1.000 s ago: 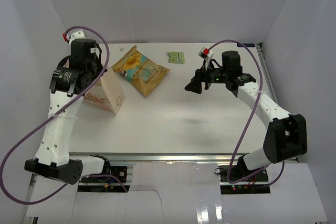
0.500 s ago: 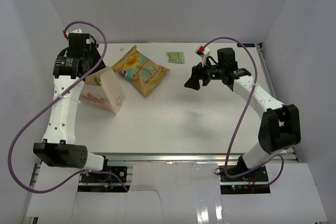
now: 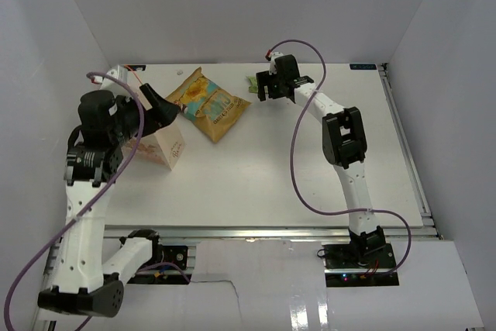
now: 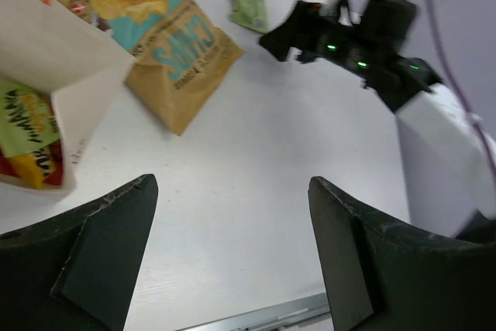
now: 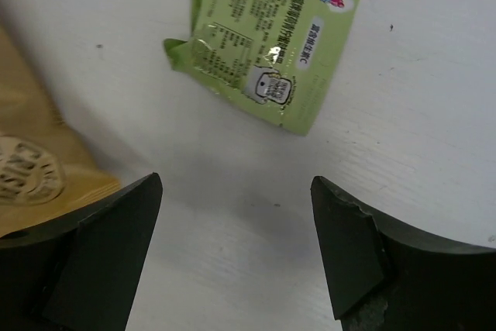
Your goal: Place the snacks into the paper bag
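**Fingers spread over the sachet, nothing gripped**

Fingers of the right gripper stand wide apart and empty, low over the table at its far edge. The green sachet lies flat just ahead of the fingertips, not between them. The chip bag lies just left of it, with a corner near the left finger.

The left gripper is also open and empty, beside the paper bag at the left. Packets show inside the bag, though I cannot tell whether it stands upright or leans.

The sachet is thin and lies flush on the table. A descent from here would likely land short of it, so the fingers might close on nothing or only push it away. A shallow pinch on its crinkled edge could slip during the carry. The left finger could also snag the chip bag's corner and drag it. At the drop, a light paper bag may tip if nudged.
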Robot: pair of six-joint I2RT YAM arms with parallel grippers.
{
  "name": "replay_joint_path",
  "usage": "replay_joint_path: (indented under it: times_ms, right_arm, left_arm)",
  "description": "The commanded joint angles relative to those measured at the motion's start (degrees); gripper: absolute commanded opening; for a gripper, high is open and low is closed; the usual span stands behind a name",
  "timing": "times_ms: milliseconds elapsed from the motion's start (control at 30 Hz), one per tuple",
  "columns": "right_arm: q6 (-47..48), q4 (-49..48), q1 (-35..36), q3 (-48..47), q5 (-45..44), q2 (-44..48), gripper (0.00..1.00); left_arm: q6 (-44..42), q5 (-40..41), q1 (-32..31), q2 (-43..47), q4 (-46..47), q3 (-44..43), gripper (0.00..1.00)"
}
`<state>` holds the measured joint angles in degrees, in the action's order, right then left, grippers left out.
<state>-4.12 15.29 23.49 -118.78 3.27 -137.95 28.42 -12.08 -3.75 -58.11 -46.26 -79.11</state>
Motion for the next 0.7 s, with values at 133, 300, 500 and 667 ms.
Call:
replay_joint_path:
  times_ms: [133, 300, 500, 667]
  right_arm:
    - [-4.13, -14.31, 1.74, -12.17, -7.66, -7.77, 0.81]
    - [-8.62, -21.43, 3.67, -13.67, -11.79, -11.72, 0.78]
    - [-9.33, -24.51, 5.43, -16.57, -20.39, -15.77, 0.73]
    - [-8.80, -26.19, 5.69, -18.24, -21.99, -19.10, 0.71]
  left_arm:
    - [10.23, -10.86, 0.06, 13.27, 10.04, 13.44, 0.89]
    - [11.74, -10.95, 0.06, 15.83, 11.37, 17.15, 0.90]
    - [11.57, -11.30, 0.14, 13.99, 11.28, 16.97, 0.90]
    - [12.62, -11.65, 0.14, 13.98, 11.37, 18.03, 0.90]
